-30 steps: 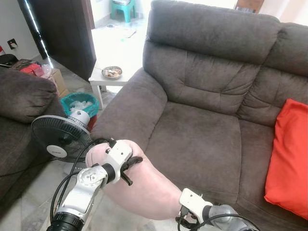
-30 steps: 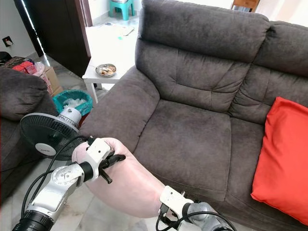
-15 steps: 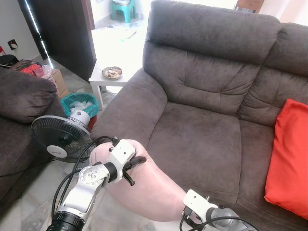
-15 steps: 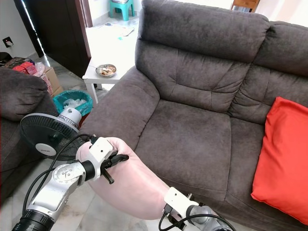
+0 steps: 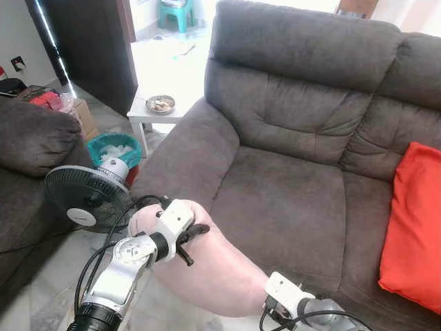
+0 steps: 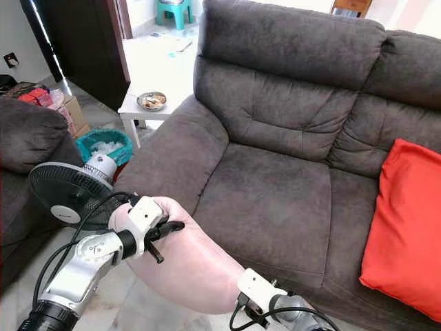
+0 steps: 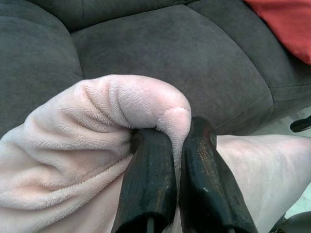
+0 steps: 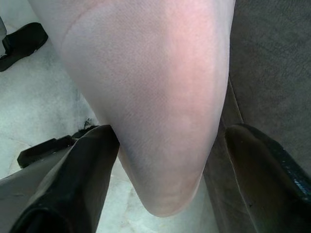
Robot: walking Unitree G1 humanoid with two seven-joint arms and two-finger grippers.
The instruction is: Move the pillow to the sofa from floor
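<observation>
- I have the pale pink pillow (image 5: 207, 265) in the air just in front of the sofa (image 5: 289, 186), at the front edge of the seat cushion next to the armrest, not yet resting on the seat.
- My left gripper (image 7: 170, 145) is pressed together on a small fold of plush at the pillow's upper corner. That pinch is thin, and I judge it could slide off the fabric if I swing the pillow fast toward the sofa.
- My right gripper (image 8: 160, 170) is spread wide, one finger on each side of the pillow's lower end, and I cannot tell whether either finger actually touches it. If it gives no real support, the whole weight hangs from the left pinch.
- The pillow sits below the seat level at its lower end, so I expect it could catch on the sofa's front edge and get dragged out of my grip unless I lift first.
- A standing fan (image 5: 88, 198) is on the floor beside the sofa's armrest, near my left arm. A wide swing there could knock it or snag its cable.
</observation>
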